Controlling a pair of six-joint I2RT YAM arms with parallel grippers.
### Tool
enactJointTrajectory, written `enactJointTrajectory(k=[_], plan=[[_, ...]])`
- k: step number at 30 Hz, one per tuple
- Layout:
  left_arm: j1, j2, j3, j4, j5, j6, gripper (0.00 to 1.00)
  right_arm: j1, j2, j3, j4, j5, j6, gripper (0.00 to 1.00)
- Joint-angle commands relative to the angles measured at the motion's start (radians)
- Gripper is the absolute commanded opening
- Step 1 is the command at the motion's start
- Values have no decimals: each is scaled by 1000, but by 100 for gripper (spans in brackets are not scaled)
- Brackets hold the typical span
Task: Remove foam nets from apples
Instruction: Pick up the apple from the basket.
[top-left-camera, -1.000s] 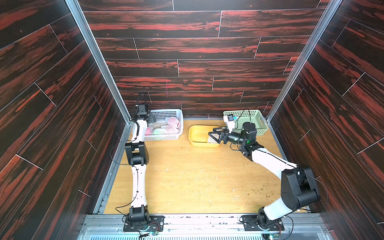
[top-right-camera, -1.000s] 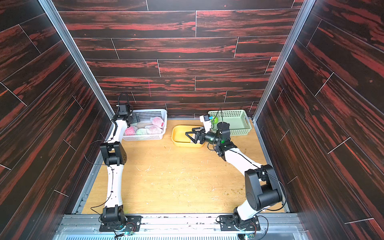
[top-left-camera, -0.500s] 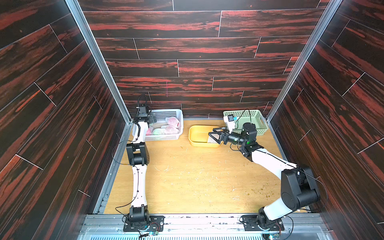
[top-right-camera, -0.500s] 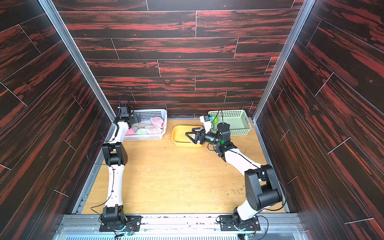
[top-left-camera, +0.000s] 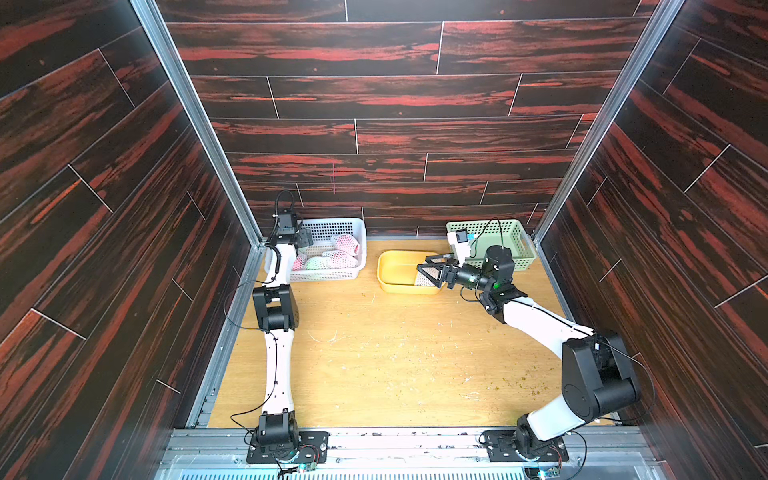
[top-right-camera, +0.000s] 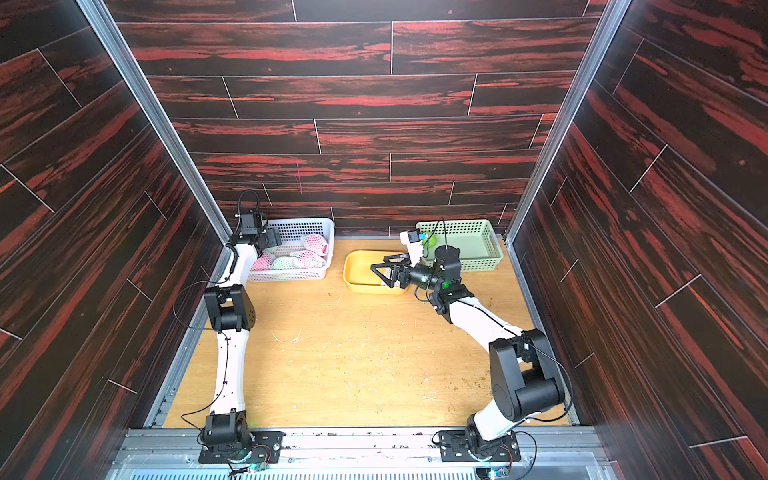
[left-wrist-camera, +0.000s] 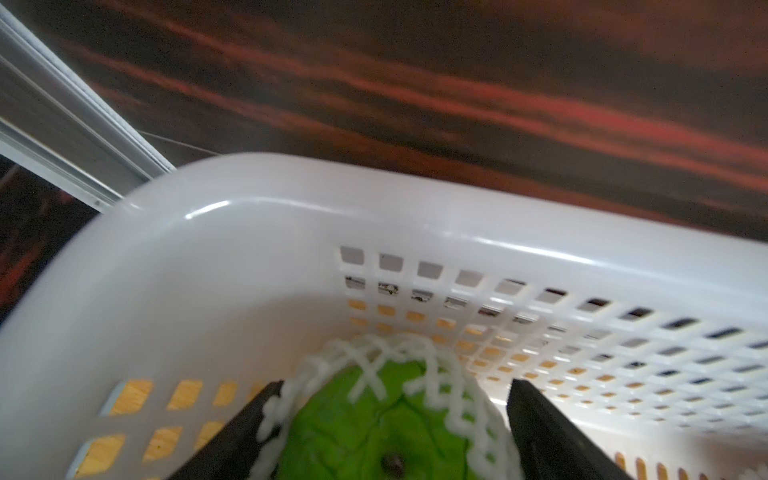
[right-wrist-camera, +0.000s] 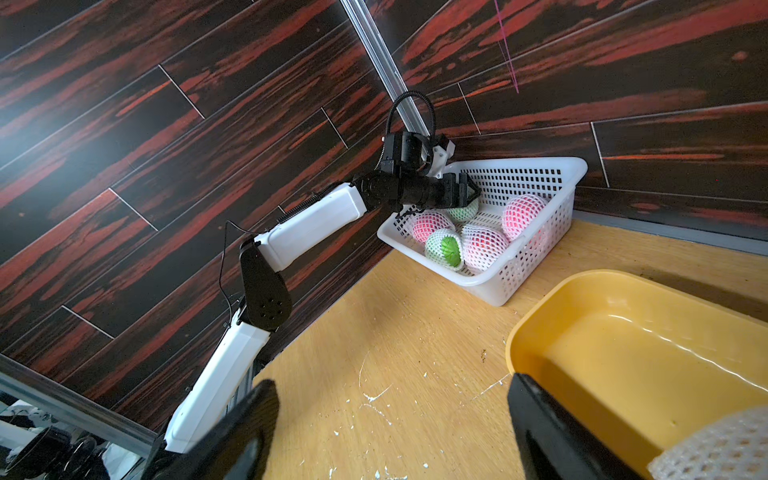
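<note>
At the far left corner of the table (top-left-camera: 395, 353), inside the white basket (top-left-camera: 332, 227): five apples (right-wrist-camera: 484, 245), three red and two green, all wrapped in foam nets (right-wrist-camera: 434, 243). Left gripper (left-wrist-camera: 395, 386) lowered among them, jaws spread wide astride one green netted apple (left-wrist-camera: 374, 432). One finger (left-wrist-camera: 249, 428) against the mesh, a sliver of basket wall showing beside the other; apple resting in the basket's corner, stem end towards the wrist camera.

In the middle at the back, one yellow tub (top-left-camera: 395, 266) holding one loose foam net (top-left-camera: 428, 277) against its right-hand end. Right gripper (right-wrist-camera: 392, 384) hovering at that tub's near edge, jaws wide and holding nothing, the loose net lying just outside them in the wrist view.

At the far right, one green basket (top-right-camera: 478, 257) with one bare green apple (top-right-camera: 430, 240), partly hidden behind the right wrist camera in a top view.

Counted in all: six apples, six nets, five of them on fruit; three containers; two arms.
</note>
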Motion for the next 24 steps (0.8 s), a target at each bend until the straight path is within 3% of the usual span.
enactJointTrajectory(k=[1,9,12,15,19,21,24], plan=[[6,7,13,-19,17,8,83,4,-36,-6,21,-9,12,90],[6,-5,-3,-42,28,19,77,6,-26,-3,32,-16,26,90],[5,-22,-33,-38,21,23,92,4,-26,-5,37,-18,31,90],[6,-25,-46,-41,12,33,99,4,-21,-4,43,-21,34,90],[5,-20,-46,-45,12,41,100,4,-17,-3,49,-21,40,90],[6,-18,-42,-43,11,41,96,5,-15,-1,52,-21,42,90],[6,-17,-40,-36,18,41,81,4,-15,3,51,-22,45,90]])
